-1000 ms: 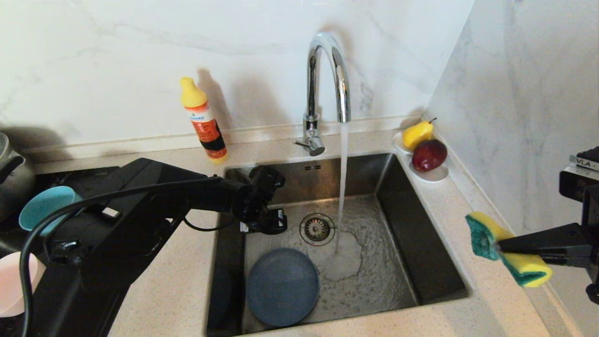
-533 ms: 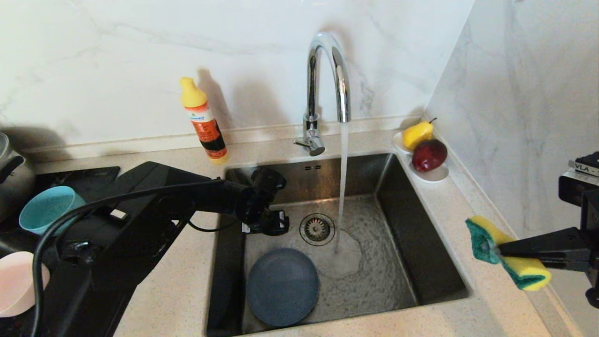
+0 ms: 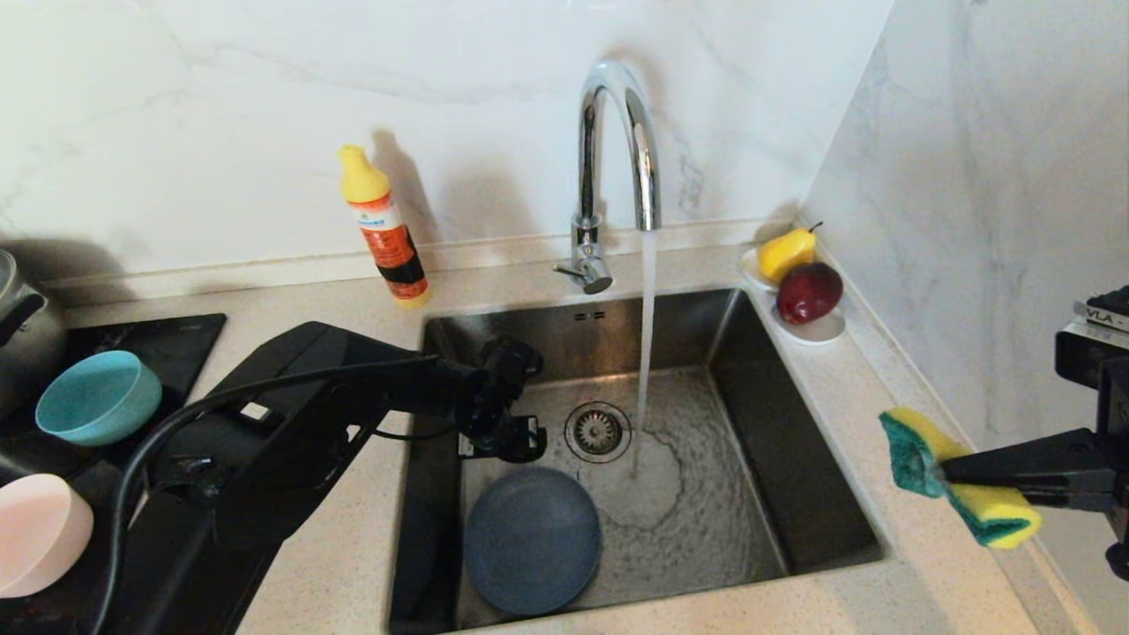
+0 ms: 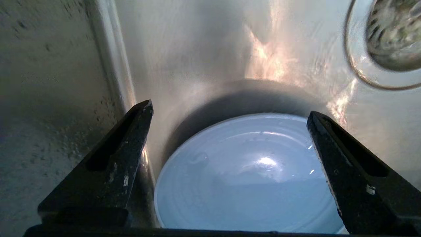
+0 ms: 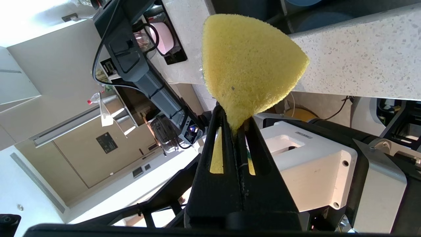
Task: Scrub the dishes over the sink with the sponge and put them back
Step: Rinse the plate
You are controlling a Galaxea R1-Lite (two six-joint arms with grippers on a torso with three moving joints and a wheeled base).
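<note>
Two hands are in your view, and only one is over the basin. Your left hand hangs inside the large square brushed stainless steel sink, near its left wall, with its black fingers spread wide and nothing between them; the wide flat slate-blue plate lies flat on the sink floor just below it, apart from the fingers, in the front left part of the basin. Your right hand is held out over the speckled stone surface to the right of the sink, fingers clamped tight on the narrowed middle of the yellow foam sponge with a dark green scouring side. Water runs from the curved chrome tap onto the sink floor beside the round strainer drain. You will find the small teal bowl and the pale pink shallow bowl on the dark area at far left, well apart from the sink. An orange bottle with a yellow cap stands by the back wall, and a small white oval saucer holding a yellow pear and a dark red fruit sits at the sink's right rear corner.
</note>
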